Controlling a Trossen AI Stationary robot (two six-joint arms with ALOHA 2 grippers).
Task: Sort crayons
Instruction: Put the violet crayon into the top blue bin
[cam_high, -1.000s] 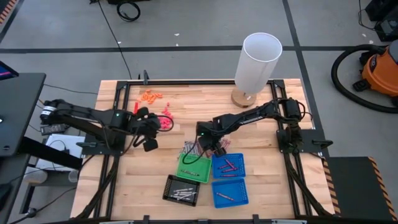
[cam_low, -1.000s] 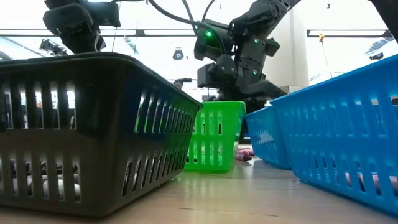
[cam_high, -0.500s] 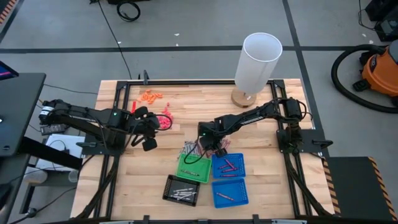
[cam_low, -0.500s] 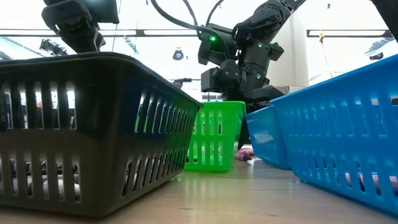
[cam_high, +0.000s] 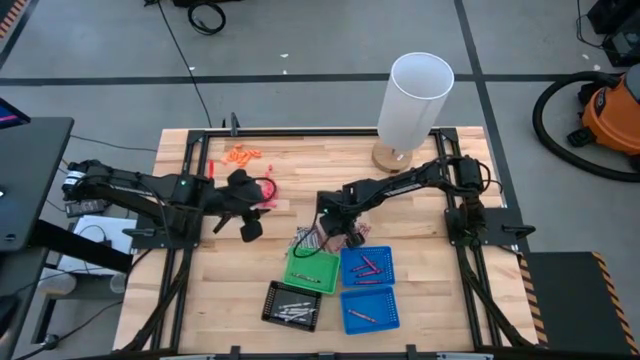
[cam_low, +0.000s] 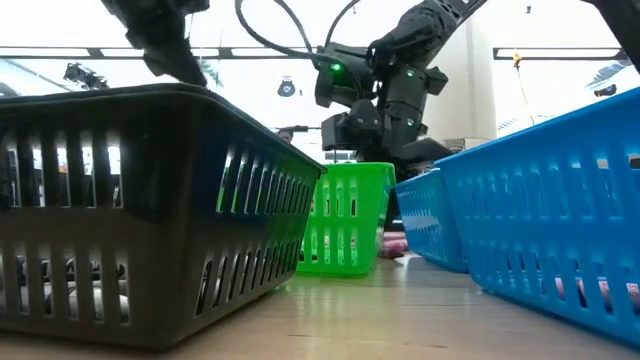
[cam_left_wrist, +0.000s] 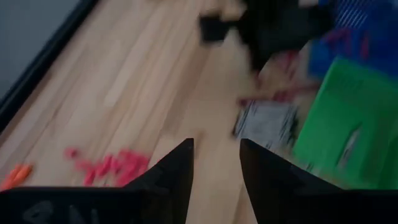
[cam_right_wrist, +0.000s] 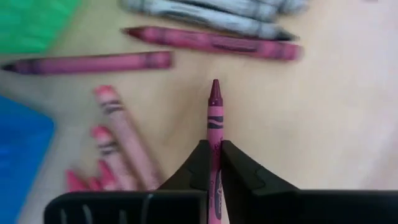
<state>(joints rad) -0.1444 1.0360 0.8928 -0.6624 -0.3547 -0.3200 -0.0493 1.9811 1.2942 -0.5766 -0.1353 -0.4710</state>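
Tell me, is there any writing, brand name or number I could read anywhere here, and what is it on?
No text here can be read.
The maroon crayon clamped in the right gripper has dark marks on its wrapper, too blurred to read.
The loose crayons on the table show wrapper bands only, no legible words.
The baskets, white cylinder and orange vacuum show no lettering.

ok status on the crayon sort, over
Right gripper shut on maroon crayon, above loose crayons by green tray. Left gripper open, empty, near pink bits. Nothing blocking.
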